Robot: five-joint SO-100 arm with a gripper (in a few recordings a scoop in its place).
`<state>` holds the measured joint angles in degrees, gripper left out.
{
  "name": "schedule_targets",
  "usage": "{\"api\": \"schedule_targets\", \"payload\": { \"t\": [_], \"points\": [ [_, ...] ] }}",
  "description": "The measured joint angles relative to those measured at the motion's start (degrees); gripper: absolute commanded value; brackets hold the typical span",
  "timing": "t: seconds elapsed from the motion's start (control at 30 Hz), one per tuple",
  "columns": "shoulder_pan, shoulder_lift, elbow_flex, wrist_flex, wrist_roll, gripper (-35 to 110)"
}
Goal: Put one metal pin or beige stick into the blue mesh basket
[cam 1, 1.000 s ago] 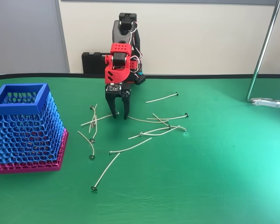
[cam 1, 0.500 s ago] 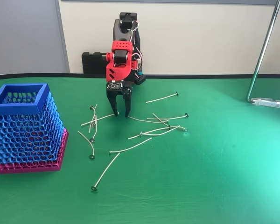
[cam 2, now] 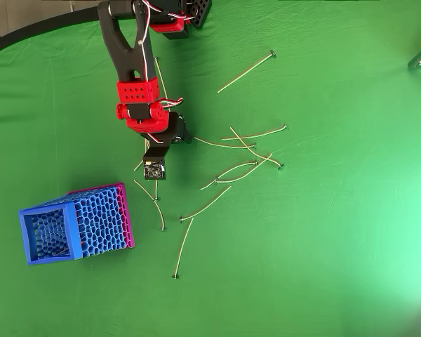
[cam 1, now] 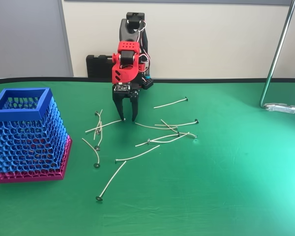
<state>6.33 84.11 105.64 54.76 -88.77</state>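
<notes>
Gripper over a pin at the back of the scatter; basket waits off to the left.

The pin [cam 1: 104, 126] under the gripper [cam 1: 127, 119] lies flat on the green table [cam 1: 226, 177], its near end by the fingertips, with about a dozen like it strewn from there toward the right and front in the fixed view. It looks very light, thin, springy and smooth, so it is likely to roll or slip out; I would pinch it mid-shaft, squarely across the wire, and not at the small head. The jaws point straight down with a narrow gap between them, tips at or just above the cloth; whether they already pinch the pin I cannot tell. The basket [cam 1: 27, 132] stands upright, well apart at the left. No brand, label or readable writing anywhere.
</notes>
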Motion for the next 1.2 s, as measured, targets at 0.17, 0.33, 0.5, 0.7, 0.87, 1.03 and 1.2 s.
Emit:
{"api": "schedule_targets", "payload": {
  "t": [0.17, 0.33, 0.5, 0.7, 0.87, 1.03, 1.2],
  "points": [
    [0.6, 1.3, 1.4, 0.0, -0.7, 20],
    [1.0, 2.4, 2.1, 0.0, -1.1, 20],
    [1.7, 2.7, 2.6, 0.0, -1.7, 20],
    [2.3, 2.9, 3.3, 0.0, -2.2, 20],
    [2.8, 2.9, 3.5, 0.0, -2.2, 20],
    [2.6, 2.9, 4.0, 0.0, -2.2, 20],
    [2.6, 2.9, 4.7, -0.6, -2.2, 20]
  ]
}}
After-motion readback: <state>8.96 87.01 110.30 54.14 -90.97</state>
